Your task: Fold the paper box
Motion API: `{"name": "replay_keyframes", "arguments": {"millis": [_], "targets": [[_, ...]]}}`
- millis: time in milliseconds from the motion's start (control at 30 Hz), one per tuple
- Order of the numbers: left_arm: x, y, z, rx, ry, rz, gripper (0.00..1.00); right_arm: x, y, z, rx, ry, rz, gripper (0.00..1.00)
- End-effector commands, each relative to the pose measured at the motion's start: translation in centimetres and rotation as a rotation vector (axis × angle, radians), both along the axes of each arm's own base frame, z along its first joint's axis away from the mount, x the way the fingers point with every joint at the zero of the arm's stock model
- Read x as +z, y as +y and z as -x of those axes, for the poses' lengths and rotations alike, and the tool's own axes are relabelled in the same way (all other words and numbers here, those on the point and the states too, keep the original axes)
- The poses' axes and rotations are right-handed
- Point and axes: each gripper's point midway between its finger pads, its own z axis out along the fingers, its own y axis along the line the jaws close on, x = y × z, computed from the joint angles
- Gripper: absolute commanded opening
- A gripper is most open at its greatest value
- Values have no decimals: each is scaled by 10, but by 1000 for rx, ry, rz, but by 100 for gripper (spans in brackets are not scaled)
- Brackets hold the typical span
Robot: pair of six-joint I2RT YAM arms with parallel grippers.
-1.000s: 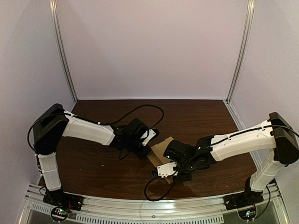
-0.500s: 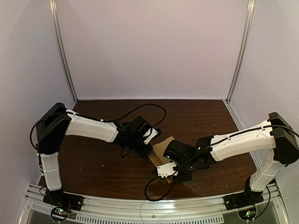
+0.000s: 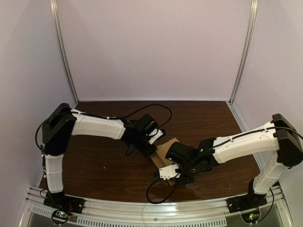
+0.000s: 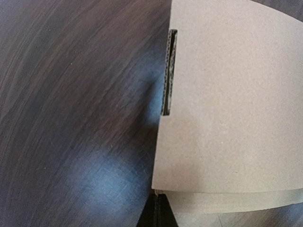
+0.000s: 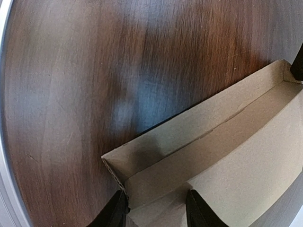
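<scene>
The brown cardboard box (image 3: pixel 165 146) lies partly folded on the dark table, between the two arms. In the left wrist view a flat panel (image 4: pixel 232 94) with a narrow slot (image 4: pixel 168 71) fills the right half. My left gripper (image 4: pixel 159 213) is shut, its tips touching the panel's near corner, at the box's left edge (image 3: pixel 152 149). In the right wrist view a long side wall (image 5: pixel 189 127) stands raised. My right gripper (image 5: pixel 156 210) is open over that end of the box, one finger (image 5: pixel 116 210) outside the wall's end and the other (image 5: pixel 199 208) on the inner panel.
Dark wooden table (image 3: pixel 94 161) with lilac walls behind and on both sides. A metal rail (image 3: pixel 151 215) runs along the near edge. A black cable (image 3: pixel 158 111) loops behind the left wrist and another (image 3: pixel 158 191) hangs under the right wrist.
My left arm has stretched to the right, bringing its shut gripper up against the box's left edge. The right arm and the box have stayed put.
</scene>
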Motion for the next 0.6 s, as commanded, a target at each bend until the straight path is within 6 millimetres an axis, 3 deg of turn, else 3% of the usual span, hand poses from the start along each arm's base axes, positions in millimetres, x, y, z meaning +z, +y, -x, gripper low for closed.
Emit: {"name": "replay_keyframes", "arguments": {"millis": [0,567], "targets": [[13,-10,-8,-10,-22,-4,0,-43,-45,20,23,95,206,42],[6,-11,-14,10,-12,-47,0,-43,-43,17,18,92,219,42]]}}
